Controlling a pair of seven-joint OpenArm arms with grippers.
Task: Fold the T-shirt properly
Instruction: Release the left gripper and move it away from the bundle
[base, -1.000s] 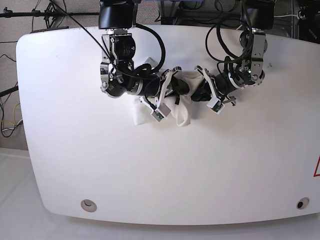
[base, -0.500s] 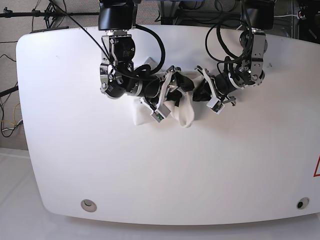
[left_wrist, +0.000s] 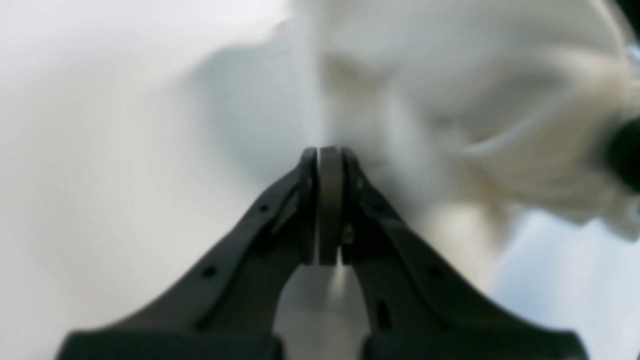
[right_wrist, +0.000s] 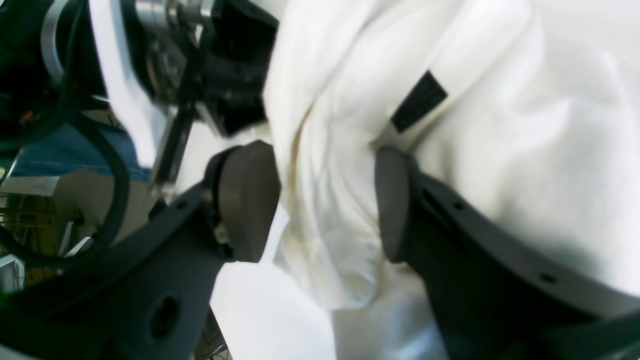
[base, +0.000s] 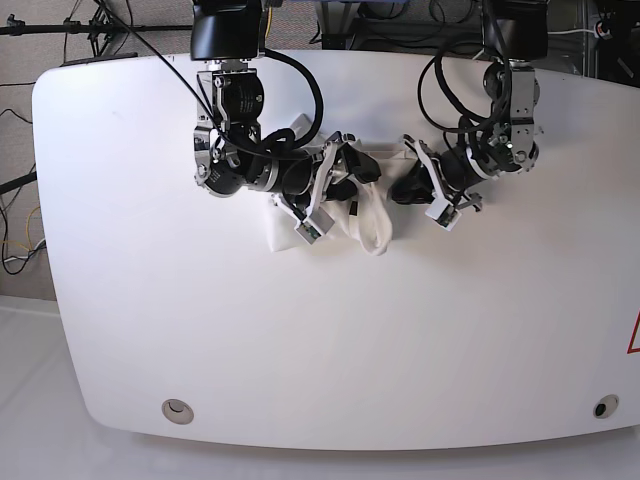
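The right gripper (right_wrist: 325, 200) has just spread its jaws – a white fold of the T-shirt (base: 372, 218) still hangs between them, bunched at mid-table – while the left gripper (left_wrist: 322, 170), pads pressed together, draws away: release, fold unfinished

White rounded table (base: 300, 340), pale floor, black cables and possibly tripod legs behind
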